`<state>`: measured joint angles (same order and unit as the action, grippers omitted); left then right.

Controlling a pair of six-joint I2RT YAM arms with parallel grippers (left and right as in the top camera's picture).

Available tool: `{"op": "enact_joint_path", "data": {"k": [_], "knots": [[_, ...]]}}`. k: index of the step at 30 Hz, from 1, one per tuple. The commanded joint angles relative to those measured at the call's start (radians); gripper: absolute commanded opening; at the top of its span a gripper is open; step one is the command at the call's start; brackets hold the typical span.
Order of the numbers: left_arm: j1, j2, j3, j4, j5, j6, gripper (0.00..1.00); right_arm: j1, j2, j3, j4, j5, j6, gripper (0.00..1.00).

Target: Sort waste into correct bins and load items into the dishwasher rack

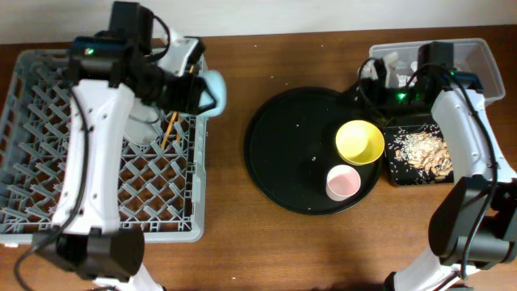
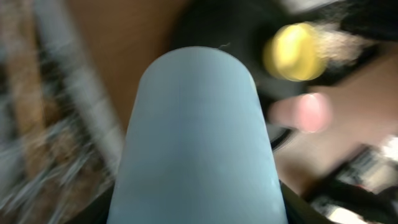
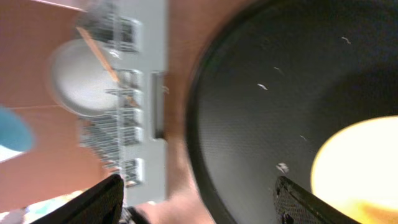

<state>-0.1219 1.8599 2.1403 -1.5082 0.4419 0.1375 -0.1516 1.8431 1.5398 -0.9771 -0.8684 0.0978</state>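
Observation:
My left gripper (image 1: 196,90) is shut on the small blue cup (image 1: 213,90) and holds it over the right edge of the grey dishwasher rack (image 1: 48,186). The cup fills the left wrist view (image 2: 199,137). The pale plate (image 1: 139,123) and the chopsticks (image 1: 170,129) are in the rack. The yellow bowl (image 1: 359,141) and the pink cup (image 1: 343,182) stand on the round black tray (image 1: 291,145). My right gripper (image 1: 365,86) is open and empty (image 3: 199,199) above that tray's far right edge. Food scraps (image 1: 422,150) lie in the small black tray (image 1: 396,176). White napkins (image 1: 396,69) lie in the clear tub (image 1: 477,56).
The rack takes up the left of the table and the two bins stand at the far right. Small white crumbs are scattered on the round black tray (image 3: 261,87). Bare wooden table (image 1: 266,242) shows along the front and between the rack and the tray.

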Motion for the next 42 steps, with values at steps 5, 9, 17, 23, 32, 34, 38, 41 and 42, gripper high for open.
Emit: {"op": "enact_joint_path", "data": {"k": [5,9,17,23,32,34,38,41,42], "knots": [[0.002,-0.011,-0.123,-0.145,-0.418,-0.208,0.31,0.021,-0.002,-0.001,-0.053,0.235,-0.039,0.78],[0.002,-0.011,-0.342,-0.082,-0.51,-0.283,0.3,0.021,-0.002,-0.001,-0.069,0.283,-0.039,0.78],[0.002,-0.011,-0.636,0.2,-0.51,-0.283,0.3,0.021,-0.002,-0.001,-0.082,0.283,-0.04,0.78],[0.002,-0.011,-0.651,0.224,-0.51,-0.282,0.79,0.021,-0.002,-0.001,-0.085,0.283,-0.042,0.78],[0.002,-0.011,-0.368,0.073,-0.51,-0.279,0.87,0.021,-0.003,-0.001,-0.086,0.278,-0.042,0.78],[0.0,-0.011,-0.309,0.053,-0.509,-0.279,0.86,0.021,-0.023,-0.001,-0.087,0.276,-0.042,0.77],[-0.073,-0.03,-0.204,0.047,-0.43,-0.252,0.85,0.021,-0.21,-0.001,-0.158,0.353,-0.026,0.71],[-0.176,-0.029,-0.21,0.08,-0.381,-0.253,0.85,0.043,-0.323,-0.001,-0.323,0.597,0.047,0.67],[-0.208,-0.028,-0.211,0.093,-0.381,-0.253,0.85,0.051,-0.333,-0.001,-0.376,0.651,0.067,0.67]]}}
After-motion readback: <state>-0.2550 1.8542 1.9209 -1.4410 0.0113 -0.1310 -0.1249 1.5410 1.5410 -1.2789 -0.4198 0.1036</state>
